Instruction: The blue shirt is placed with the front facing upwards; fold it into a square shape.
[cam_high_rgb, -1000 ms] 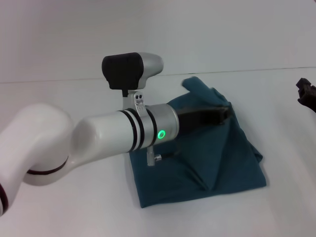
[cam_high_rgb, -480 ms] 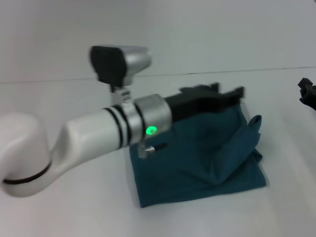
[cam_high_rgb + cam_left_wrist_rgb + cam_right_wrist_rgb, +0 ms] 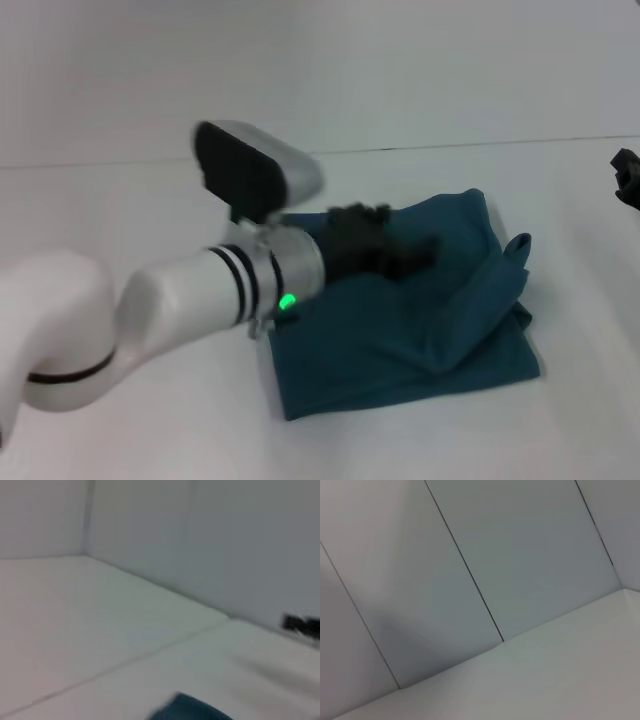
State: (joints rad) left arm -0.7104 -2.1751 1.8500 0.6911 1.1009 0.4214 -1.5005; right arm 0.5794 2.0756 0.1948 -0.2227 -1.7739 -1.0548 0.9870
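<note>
Teal-blue, one folded blue shirt (image 3: 400, 340) under the left gripper (image 3: 405, 250).

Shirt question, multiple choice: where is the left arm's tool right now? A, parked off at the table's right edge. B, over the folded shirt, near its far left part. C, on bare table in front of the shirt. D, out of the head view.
B: in the head view the left tool is over the folded shirt, near its far left part, while the right tool sits alone at the right edge.
</note>
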